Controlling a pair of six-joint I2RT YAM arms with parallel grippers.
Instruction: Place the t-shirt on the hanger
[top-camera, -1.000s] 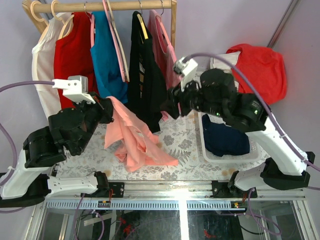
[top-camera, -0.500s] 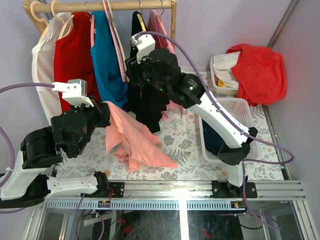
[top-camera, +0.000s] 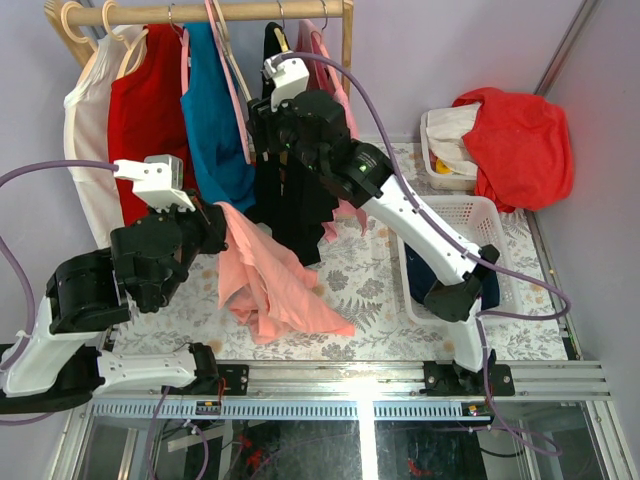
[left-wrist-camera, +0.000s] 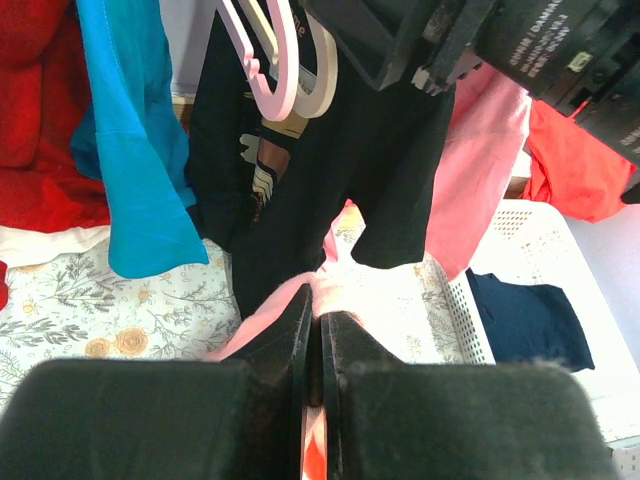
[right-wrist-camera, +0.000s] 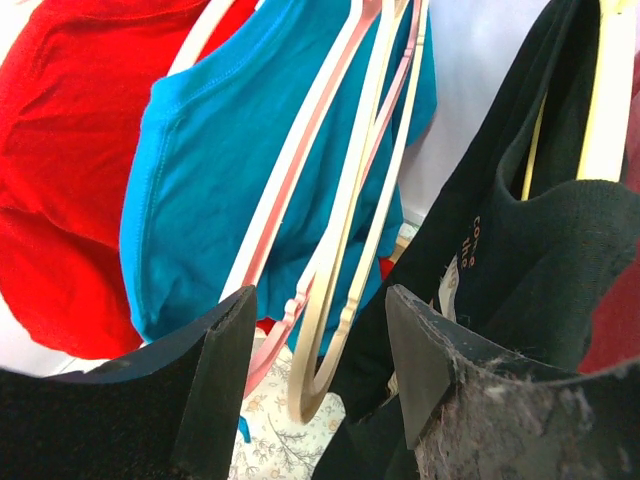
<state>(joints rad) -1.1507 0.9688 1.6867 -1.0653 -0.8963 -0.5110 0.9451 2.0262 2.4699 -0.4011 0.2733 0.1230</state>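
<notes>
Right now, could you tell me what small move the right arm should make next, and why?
Probably ease the right gripper forward onto the hanger and close. Its jaws stand open, facing that bare cream hanger between the blue top and black shirt, while the left gripper holds the t-shirt ready.

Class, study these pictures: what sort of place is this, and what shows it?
Probably a laundry or wardrobe corner: a wooden clothes rail hung with tops, a white laundry basket, a red garment heaped behind it.

I see a lab rig staged as a laundry corner. There's a rail upper left, basket right, frame below.
</notes>
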